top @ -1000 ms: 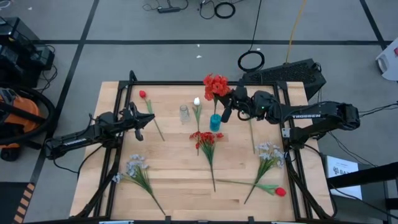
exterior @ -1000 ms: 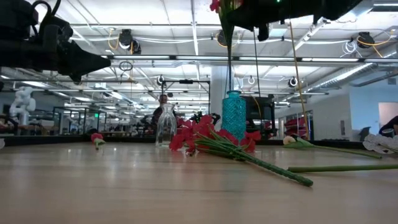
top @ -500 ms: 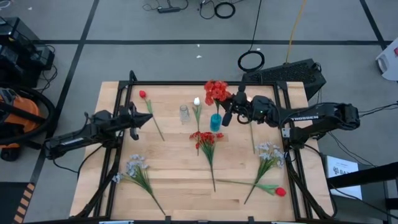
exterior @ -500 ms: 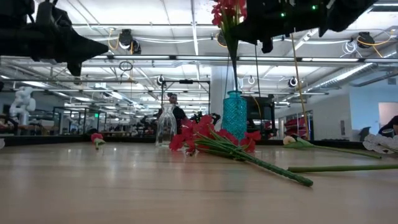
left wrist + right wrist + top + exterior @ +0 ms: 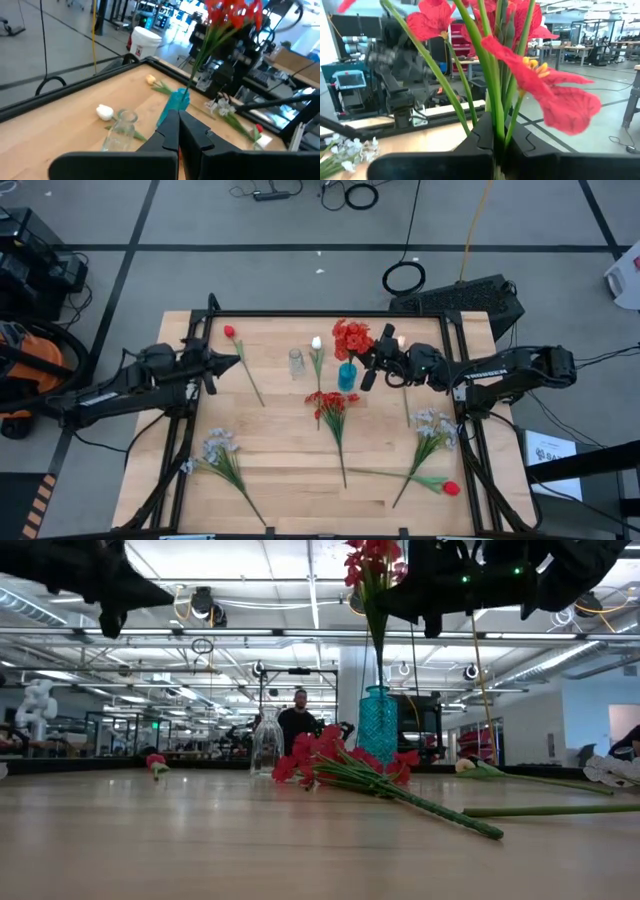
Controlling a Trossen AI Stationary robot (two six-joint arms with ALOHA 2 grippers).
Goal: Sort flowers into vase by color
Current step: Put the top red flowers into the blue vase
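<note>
Red cluster (image 5: 351,337): clamped by its green stems in my right end effector (image 5: 372,362), fingers closed on them, stem tips entering the teal vase (image 5: 346,376) just below. Light, springy wire-and-fabric; I judge mid-stem the safest hold, petals crushable. Vase faceted glass, tippable. Left end effector (image 5: 213,366): closed, empty, well apart.

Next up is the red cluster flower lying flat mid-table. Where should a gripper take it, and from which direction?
Grip the red cluster flower on its bare green stem, below the blossoms. Come straight down with fingers across the stem: it lies flat, pointing toward the table's near edge, nothing touching that stretch.
</note>
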